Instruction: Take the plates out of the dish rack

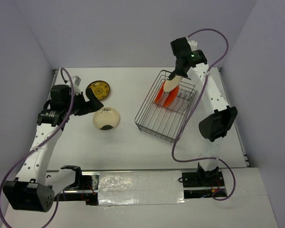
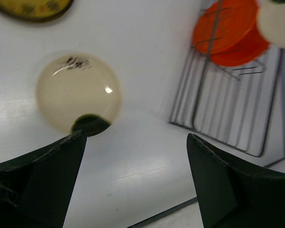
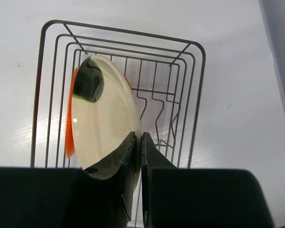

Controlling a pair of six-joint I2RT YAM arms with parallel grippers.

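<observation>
the right tool (image 3: pixel 138 142) is closed on the rim of a cream-white plate (image 3: pixel 102 123) with a dark blotch. this plate is held on edge at the far end of the dish rack (image 3: pixel 194 95). whether it still rests on the wires cannot be told. the orange plates (image 1: pixel 164 96) are seen just behind it, leaning upright in the same end of the rack, and the near part of the rack holds nothing. the rack is set on the right half of the white surface (image 1: pixel 128 152).

the left tool (image 2: pixel 136 137) is spread wide and nothing is held in it. it is kept above the surface on the left side, well apart from the rack. a second cream plate (image 2: pixel 78 92), also with a dark blotch, is laid flat just beyond its fingertips and is not touched by them. a yellow-brown plate (image 1: pixel 98 89) with a ring pattern is laid flat near that one, further back.
</observation>
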